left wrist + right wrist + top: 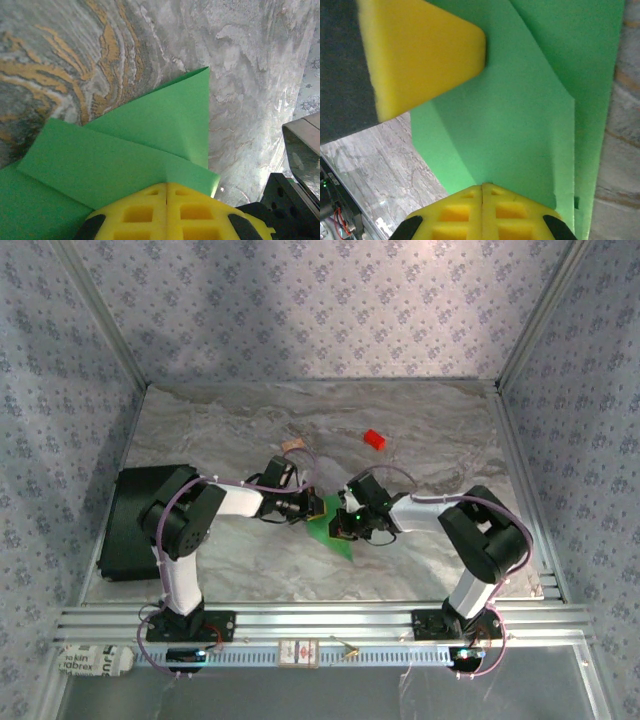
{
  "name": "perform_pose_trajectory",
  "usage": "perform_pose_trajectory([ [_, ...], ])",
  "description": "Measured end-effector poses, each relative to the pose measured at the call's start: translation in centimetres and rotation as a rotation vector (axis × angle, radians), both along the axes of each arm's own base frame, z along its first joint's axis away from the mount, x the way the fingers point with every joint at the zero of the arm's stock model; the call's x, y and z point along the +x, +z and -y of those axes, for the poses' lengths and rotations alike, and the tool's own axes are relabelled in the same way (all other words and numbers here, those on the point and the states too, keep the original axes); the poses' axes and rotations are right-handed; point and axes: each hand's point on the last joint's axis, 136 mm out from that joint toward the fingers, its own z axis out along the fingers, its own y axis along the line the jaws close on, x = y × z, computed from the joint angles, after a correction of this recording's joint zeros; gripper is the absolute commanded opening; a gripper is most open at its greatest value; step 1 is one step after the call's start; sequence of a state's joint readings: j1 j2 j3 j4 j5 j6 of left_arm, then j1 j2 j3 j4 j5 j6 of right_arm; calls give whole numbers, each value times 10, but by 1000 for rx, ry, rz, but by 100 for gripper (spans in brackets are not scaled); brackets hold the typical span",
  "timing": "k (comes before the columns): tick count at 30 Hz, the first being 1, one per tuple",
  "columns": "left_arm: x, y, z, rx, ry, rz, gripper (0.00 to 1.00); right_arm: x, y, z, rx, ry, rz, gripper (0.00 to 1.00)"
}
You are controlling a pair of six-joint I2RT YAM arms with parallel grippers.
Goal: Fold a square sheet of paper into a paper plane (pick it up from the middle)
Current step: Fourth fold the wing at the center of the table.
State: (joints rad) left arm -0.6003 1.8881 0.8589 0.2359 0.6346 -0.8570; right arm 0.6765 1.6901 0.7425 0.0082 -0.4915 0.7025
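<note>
Partly folded near the middle of the table (430,440), the square sheet of paper (150,145) looks thin and floppy under the closed left claw (166,189) and closed right claw (482,190), seemingly pressed, not pinched; best gripped mid-fold.

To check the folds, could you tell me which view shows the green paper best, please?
The left wrist view: the green paper shows overlapping flaps and a pointed corner. The right wrist view crops it, a yellow pad covering part. The top view gives a small, partly hidden patch.
</note>
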Motion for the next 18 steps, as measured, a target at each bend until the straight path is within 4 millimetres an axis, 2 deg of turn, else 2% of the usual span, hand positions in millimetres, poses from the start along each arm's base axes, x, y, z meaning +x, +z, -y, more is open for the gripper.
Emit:
perform_pose_trajectory([
  [12, -1, 0, 1, -1, -2, 0, 1, -7, 7, 7, 52, -24, -1, 3],
  [15, -1, -1, 0, -3, 0, 0, 1, -1, 15, 4, 46, -26, -2, 3],
  [18, 0, 0, 1, -6, 3, 1, 1, 13, 26, -6, 63, -26, 19, 3],
])
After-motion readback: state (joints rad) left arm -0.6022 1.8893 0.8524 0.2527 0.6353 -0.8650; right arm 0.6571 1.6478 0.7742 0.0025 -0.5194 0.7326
